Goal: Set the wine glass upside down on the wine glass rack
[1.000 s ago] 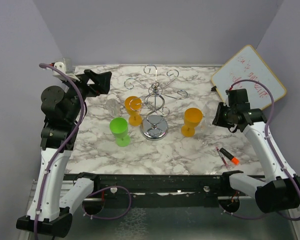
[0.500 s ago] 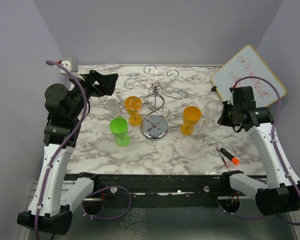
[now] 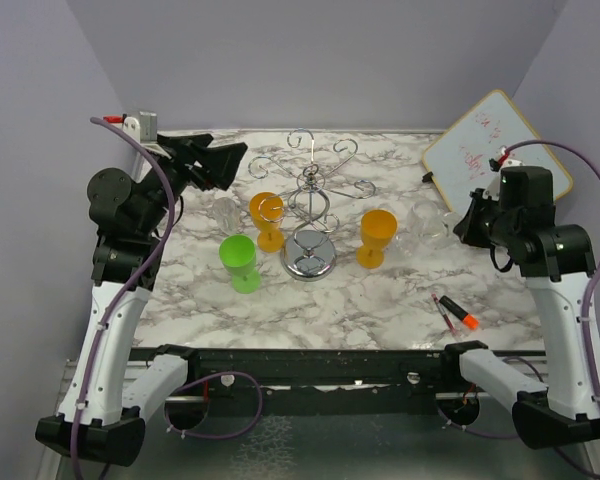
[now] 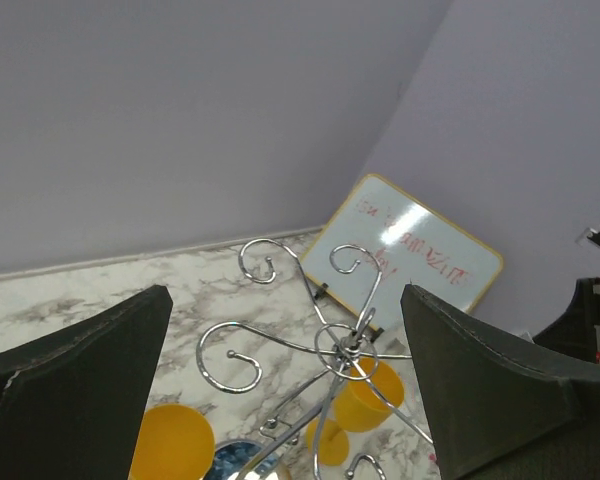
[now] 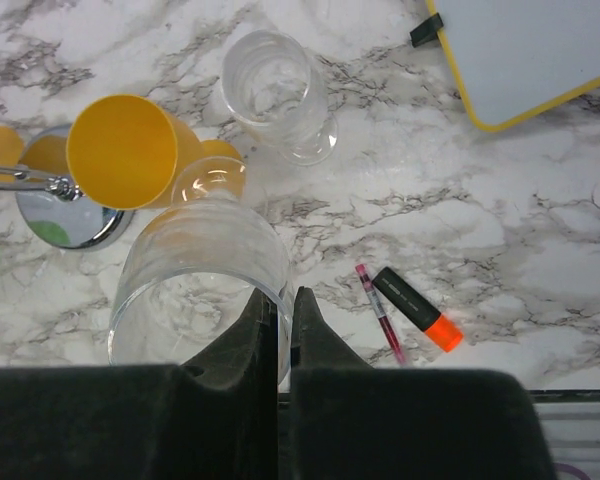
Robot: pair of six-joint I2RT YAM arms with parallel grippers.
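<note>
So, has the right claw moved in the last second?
Yes. The right claw, shut on a clear wine glass, moved right, away from the wine glass rack, toward the whiteboard.

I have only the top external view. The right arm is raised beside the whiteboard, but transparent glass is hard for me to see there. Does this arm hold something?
Observer: Yes. In the right wrist view the right jaws are shut on the rim of a clear wine glass.
Operator: Which way does its mouth point?
Observer: Toward the wrist camera, which looks down on the marble table. So the glass seems not turned over yet.
Operator: And the left arm, is it free?
Observer: Yes. The left jaws stand wide open with nothing between them. In the left wrist view the curled hooks of the chrome wire wine glass rack show in the gap.
</note>
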